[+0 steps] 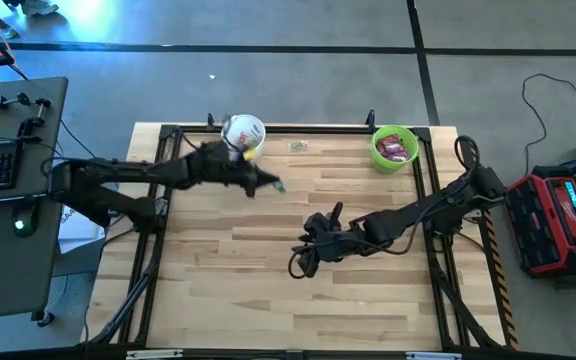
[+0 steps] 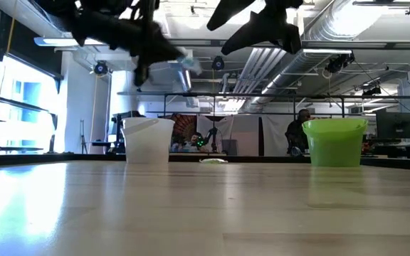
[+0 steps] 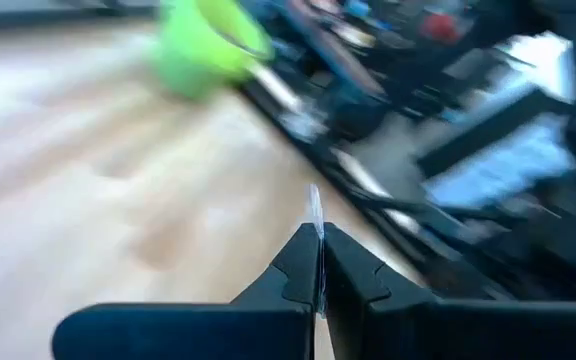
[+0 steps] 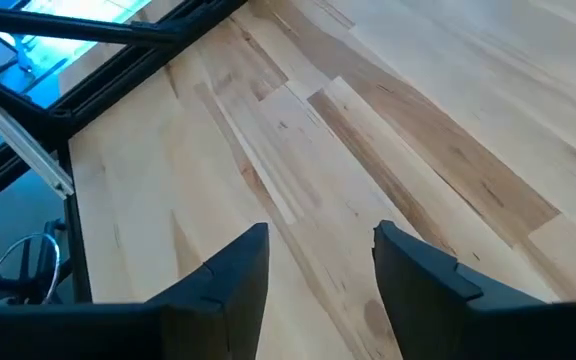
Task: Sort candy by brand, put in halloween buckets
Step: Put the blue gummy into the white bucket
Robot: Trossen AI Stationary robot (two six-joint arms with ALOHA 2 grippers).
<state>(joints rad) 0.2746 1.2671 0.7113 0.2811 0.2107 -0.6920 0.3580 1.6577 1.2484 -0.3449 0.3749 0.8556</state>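
Note:
My left gripper (image 1: 271,184) hangs above the table, just near of the white bucket (image 1: 245,130), and is shut on a small clear-wrapped bluish candy (image 1: 280,187). In the low view that candy (image 2: 188,62) is high above the tabletop. The lime green bucket (image 1: 395,148) at the far right holds magenta packets. One small wrapped candy (image 1: 298,146) lies on the table between the buckets. My right gripper (image 4: 320,255) hovers open over bare wood at mid-table (image 1: 301,256), with nothing between its fingers. My left gripper pinches the candy's clear wrapper (image 3: 315,210) between its two fingertips; a thin strip of wrapper sticks out beyond them. The fingers reach nearly level toward the table's right. The candy is lifted clear of the table.
A black frame rail (image 1: 268,128) runs along the far edge behind the buckets, and rails (image 1: 438,250) run down both sides. Bare wooden tabletop (image 1: 248,290) fills the near half. Beyond the table, the low view shows the room with a person (image 2: 297,131) far off.

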